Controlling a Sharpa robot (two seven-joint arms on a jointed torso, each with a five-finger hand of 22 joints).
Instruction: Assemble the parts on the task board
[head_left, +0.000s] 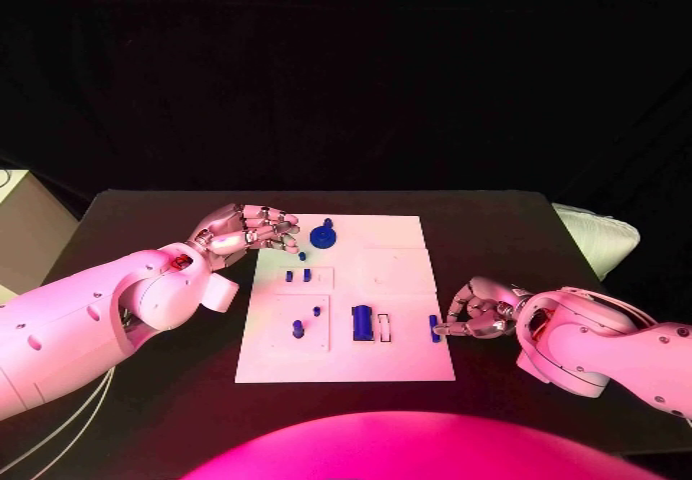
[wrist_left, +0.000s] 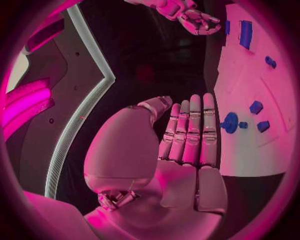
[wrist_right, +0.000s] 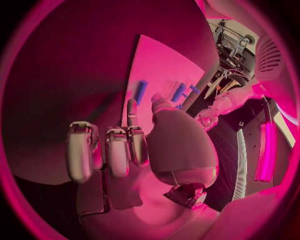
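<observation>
Black all round, the room falls away behind a dark matte desk (head_left: 159, 215) that carries everything. At its middle lies the flat white rectangular task board (head_left: 389, 260). Two big white arms reach in from either side. The left hand (head_left: 242, 230) hovers at the board's far left corner, fingers loosely curled with the tips apart, holding nothing; from its wrist the fingers stand straight and side by side. The right hand (head_left: 480, 310) sits at the board's near right edge, fingers bent inward beside a small blue peg lying flat; whether it actually grips the peg I cannot tell. On the board stand a round blue knobbed part (head_left: 325, 237) near the far edge, a blue rectangular block (head_left: 362, 322) nearer the front, and several smaller blue pieces (head_left: 299, 327).
</observation>
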